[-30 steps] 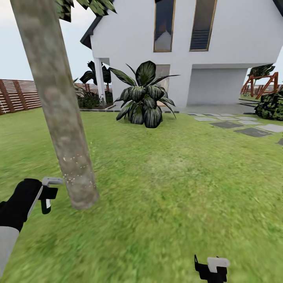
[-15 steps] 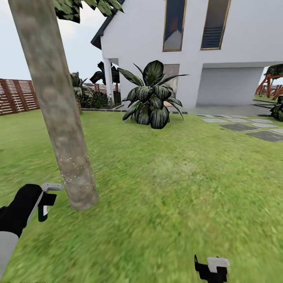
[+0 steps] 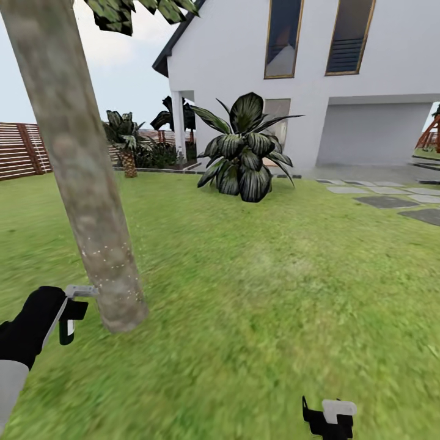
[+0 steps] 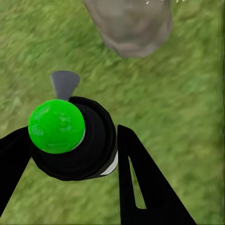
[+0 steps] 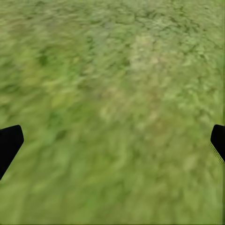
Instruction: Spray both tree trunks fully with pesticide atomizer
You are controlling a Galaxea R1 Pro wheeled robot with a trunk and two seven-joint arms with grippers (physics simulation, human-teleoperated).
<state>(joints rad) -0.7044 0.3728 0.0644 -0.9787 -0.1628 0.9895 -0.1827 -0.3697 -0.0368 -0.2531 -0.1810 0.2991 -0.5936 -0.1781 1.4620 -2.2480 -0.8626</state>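
My left gripper (image 3: 69, 318) is clamped round the pesticide atomizer (image 4: 71, 137), fingers (image 4: 145, 187) tight on both sides of its black body w/ the green cap on top; grey nozzle points at the tree trunk (image 3: 85, 183), just beside it, near the base. Trunk is mottled grey-beige, leaning in head view, w/ fine white specks of pesticide (image 3: 104, 260) in a band low down. My right gripper (image 3: 330, 418) hangs low over the grass floor (image 3: 263, 305), fingers spread wide, nothing btwn them. Behind: white house (image 3: 305, 73), big dark-leaved shrub (image 3: 244, 153), wooden fence (image 3: 24, 150), grey stepping slabs (image 3: 385, 198).
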